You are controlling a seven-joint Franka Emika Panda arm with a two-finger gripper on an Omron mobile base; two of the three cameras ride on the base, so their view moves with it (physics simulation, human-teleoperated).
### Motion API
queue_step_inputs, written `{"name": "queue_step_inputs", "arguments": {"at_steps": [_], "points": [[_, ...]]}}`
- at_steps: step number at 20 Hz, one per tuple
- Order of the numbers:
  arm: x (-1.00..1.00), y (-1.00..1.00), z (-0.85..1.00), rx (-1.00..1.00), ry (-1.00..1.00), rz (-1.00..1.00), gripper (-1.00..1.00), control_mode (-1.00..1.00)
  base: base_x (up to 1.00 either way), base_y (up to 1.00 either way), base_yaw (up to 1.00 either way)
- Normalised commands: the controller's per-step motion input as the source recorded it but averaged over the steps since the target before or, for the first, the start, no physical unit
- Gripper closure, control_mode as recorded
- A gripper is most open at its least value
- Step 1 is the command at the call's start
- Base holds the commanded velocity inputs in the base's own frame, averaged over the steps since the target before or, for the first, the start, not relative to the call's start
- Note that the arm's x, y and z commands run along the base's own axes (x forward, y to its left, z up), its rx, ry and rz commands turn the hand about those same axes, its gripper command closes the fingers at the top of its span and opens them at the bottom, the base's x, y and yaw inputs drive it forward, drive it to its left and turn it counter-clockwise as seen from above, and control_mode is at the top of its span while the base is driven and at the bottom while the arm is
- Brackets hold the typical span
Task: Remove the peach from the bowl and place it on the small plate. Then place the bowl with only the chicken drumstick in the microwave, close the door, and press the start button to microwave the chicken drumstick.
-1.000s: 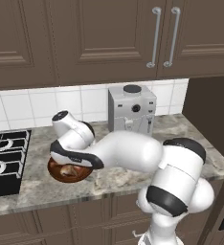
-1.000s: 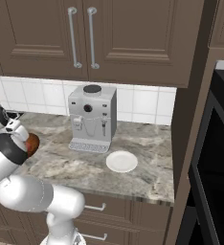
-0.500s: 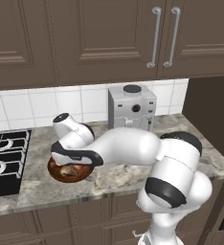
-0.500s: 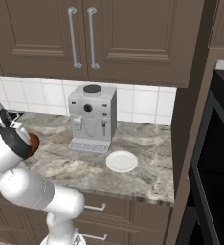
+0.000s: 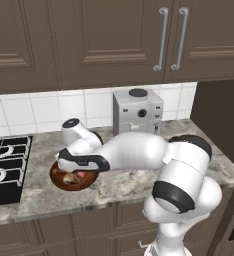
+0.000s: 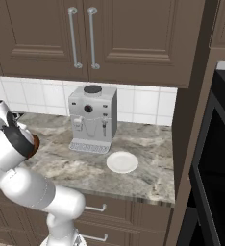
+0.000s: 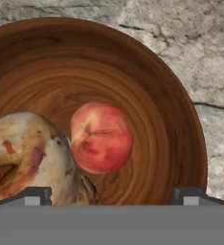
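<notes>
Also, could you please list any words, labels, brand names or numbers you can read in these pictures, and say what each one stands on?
None can be read.
Coffee machine: knobs and a dark top, no legible lettering.
Bowl, peach, drumstick, small plate, cabinets: no writing.

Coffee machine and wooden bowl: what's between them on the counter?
Left base view: the arm's white links cross over the counter between coffee machine and bowl; nothing else shows there.

Glossy ringed wooden bowl (image 7: 176, 119), smooth matt-skinned peach (image 7: 102, 137), on veined polished stone counter (image 7: 205, 62).
</notes>
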Motion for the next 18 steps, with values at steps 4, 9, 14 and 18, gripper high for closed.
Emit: {"name": "queue_step_inputs", "arguments": {"at_steps": [4,9,14,18], "points": [[0.07,0.0,-0.14,0.08,-0.12,0.0,-1.0,-1.0,0.0,0.0,0.0],[0.07,0.0,-0.23,0.06,-0.06,0.0,-1.0,-1.0,0.0,0.0,0.0],[0.13,0.0,-0.19,0.03,-0.01,0.0,-1.0,-1.0,0.0,0.0,0.0],[0.1,0.0,-0.13,0.03,0.0,0.0,-1.0,-1.0,0.0,0.0,0.0]]}}
